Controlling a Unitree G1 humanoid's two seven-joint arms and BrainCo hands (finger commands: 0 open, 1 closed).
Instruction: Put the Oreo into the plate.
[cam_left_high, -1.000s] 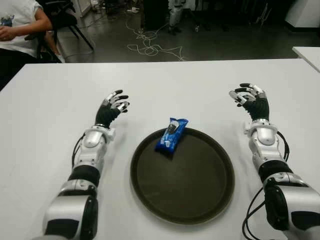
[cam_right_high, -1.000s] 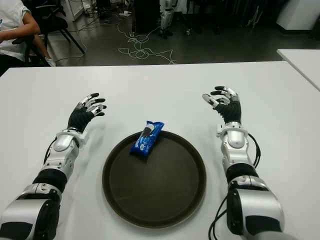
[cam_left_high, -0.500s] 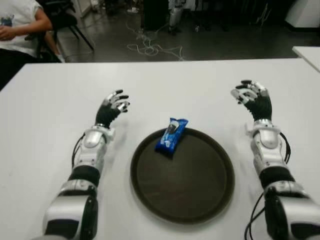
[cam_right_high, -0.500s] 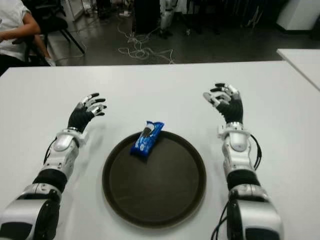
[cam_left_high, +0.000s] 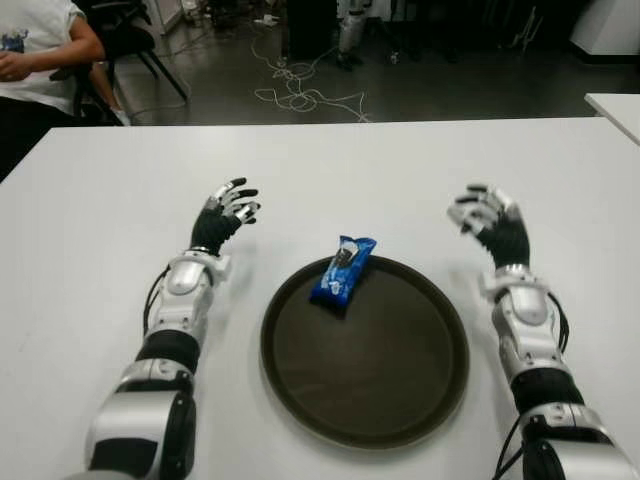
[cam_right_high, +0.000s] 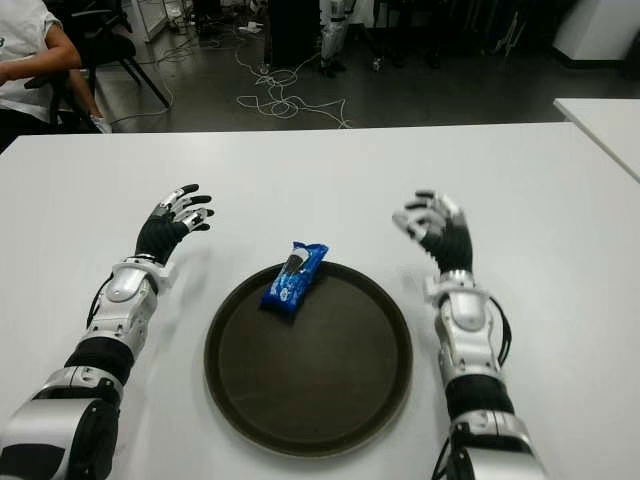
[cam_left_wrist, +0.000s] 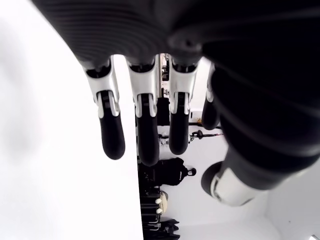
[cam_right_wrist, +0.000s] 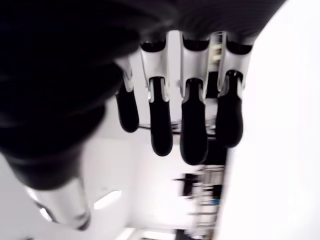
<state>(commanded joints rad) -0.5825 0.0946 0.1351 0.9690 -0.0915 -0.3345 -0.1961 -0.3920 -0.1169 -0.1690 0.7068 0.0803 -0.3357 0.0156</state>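
Oreo packet (cam_left_high: 343, 270): straddles far rim of plate (cam_left_high: 400, 400); nudge it fully inward. Right robot hand (cam_left_high: 487, 213) and left robot hand (cam_left_high: 228, 205): both released, holding nothing, flanking the plate.

The Oreo (cam_left_high: 343, 271) pack is bright blue with a white-and-black patch near its far end. It lies on the far rim of the plate (cam_left_high: 365, 400), which is dark brown — nearly black — and plain. The table (cam_left_high: 330, 165) is plain white. The left hand (cam_left_high: 224, 214) and the right hand (cam_left_high: 490, 220) share one scheme — black palms, silver-white finger segments, black fingertips (cam_left_wrist: 111, 140).
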